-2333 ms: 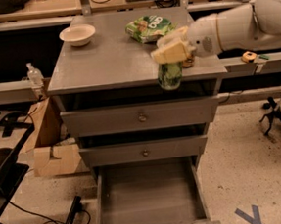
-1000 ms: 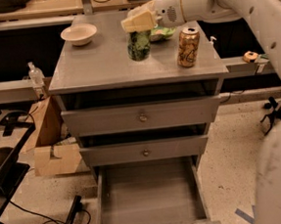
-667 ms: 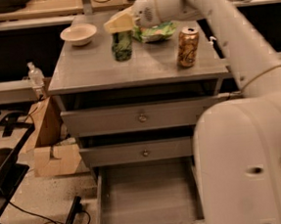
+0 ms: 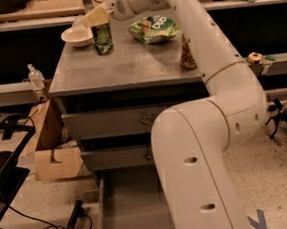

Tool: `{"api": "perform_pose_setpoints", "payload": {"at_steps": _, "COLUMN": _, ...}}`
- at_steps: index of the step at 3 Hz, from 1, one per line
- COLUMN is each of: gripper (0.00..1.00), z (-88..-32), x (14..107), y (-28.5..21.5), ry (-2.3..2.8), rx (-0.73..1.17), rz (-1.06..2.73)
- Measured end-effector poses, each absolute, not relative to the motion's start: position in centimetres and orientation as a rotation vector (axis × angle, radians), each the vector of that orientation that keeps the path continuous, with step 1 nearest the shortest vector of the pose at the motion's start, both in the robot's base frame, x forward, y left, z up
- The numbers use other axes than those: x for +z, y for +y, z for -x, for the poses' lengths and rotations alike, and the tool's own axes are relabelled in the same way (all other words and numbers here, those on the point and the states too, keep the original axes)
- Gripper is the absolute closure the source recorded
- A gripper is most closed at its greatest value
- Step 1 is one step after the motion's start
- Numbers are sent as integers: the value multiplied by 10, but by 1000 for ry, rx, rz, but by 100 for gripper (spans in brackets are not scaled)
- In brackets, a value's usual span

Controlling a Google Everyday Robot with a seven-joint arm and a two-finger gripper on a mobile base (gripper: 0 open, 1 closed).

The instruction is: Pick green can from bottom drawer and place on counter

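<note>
Green can (image 4: 103, 39): 1 | gripper (image 4: 98, 20): 1, seemingly clasping it, above counter (image 4: 129, 65)

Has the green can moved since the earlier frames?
Yes. Held in the gripper, the green can has gone left across the counter, away from the gold can, and is now beside the bowl.

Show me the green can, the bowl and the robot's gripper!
green can (image 4: 103, 39): camera view, middle of its dark green side.
bowl (image 4: 75, 40): camera view, its white front wall, just left of the can.
gripper (image 4: 98, 20): camera view, between its fingers, clamped on the can's top.
</note>
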State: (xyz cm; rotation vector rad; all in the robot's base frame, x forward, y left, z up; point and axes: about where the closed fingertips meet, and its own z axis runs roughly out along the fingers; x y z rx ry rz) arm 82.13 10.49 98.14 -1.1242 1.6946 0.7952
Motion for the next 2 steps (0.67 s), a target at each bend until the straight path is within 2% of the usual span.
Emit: {"api": "perform_pose_setpoints", "payload": {"at_steps": 2, "gripper": 100, "z": -861, "x": 928, "y": 166, "ry": 1813, "rx": 712, "rz": 1070}}
